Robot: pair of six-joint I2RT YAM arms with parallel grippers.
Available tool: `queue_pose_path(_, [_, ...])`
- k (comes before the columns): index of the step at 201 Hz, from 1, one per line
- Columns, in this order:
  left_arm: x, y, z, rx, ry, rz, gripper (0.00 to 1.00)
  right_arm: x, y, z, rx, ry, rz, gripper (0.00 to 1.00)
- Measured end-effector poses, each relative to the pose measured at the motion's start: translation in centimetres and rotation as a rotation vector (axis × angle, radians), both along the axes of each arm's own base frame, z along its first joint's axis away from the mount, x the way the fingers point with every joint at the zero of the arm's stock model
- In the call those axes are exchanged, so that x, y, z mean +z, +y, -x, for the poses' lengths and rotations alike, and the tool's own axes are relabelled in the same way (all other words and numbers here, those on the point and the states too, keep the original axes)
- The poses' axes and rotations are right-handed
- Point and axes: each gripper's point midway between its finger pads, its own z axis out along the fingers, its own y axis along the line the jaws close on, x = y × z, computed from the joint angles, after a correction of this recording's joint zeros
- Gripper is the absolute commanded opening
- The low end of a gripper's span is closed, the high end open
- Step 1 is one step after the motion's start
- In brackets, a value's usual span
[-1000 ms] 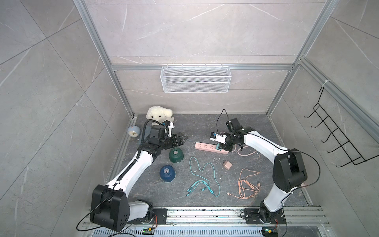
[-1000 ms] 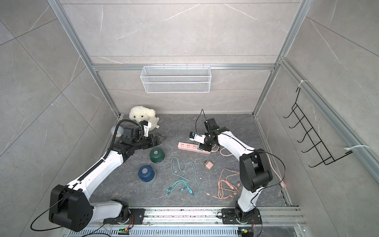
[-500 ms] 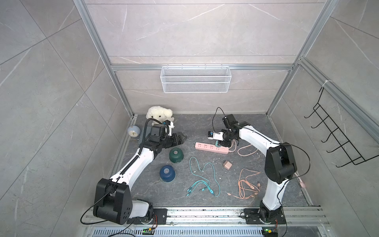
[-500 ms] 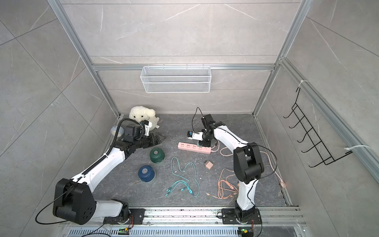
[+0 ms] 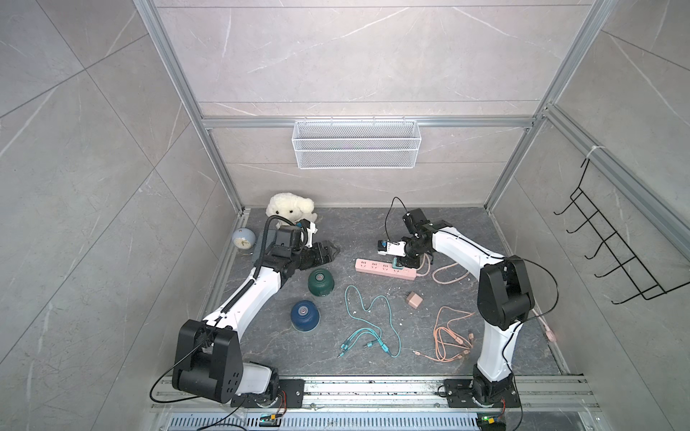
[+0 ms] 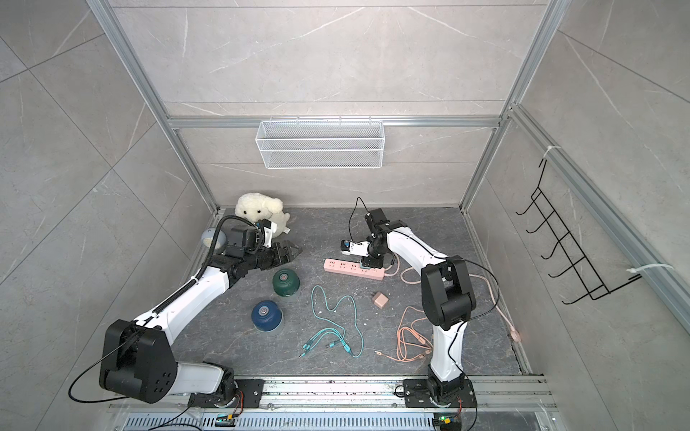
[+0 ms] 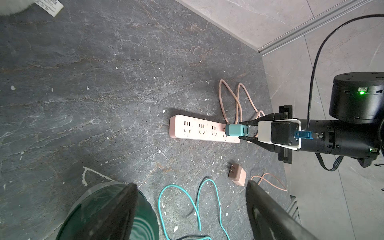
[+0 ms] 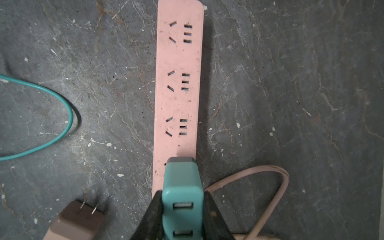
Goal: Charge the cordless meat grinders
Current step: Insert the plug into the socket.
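Observation:
The dark green meat grinder stands left of centre on the dark floor. The dark blue one is nearer the front. My left gripper hangs open just behind the green grinder and holds nothing. My right gripper is shut on a teal charger block. The block stands on the end socket of the pink power strip; how deep its prongs sit is hidden.
A teal multi-plug cable lies mid-floor and a pink cable to its right. A pink charger block lies between them, prongs sideways. A plush toy and pale blue clock sit back left. A wire basket hangs on the back wall.
The right arm's elbow has swung in towards the middle while its gripper stays at the strip's end with the teal block. The left arm has hardly moved.

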Motion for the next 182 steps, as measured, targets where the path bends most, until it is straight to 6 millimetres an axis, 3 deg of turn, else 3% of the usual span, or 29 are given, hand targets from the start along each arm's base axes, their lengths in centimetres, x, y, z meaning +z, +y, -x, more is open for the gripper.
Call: queue_pose_path(182, [-0.3, 0.2, -0.1, -0.001, 0.012, 0.009, 0.83, -1.9, 0.0, -0.6, -0.008, 0.028, 0.051, 0.18])
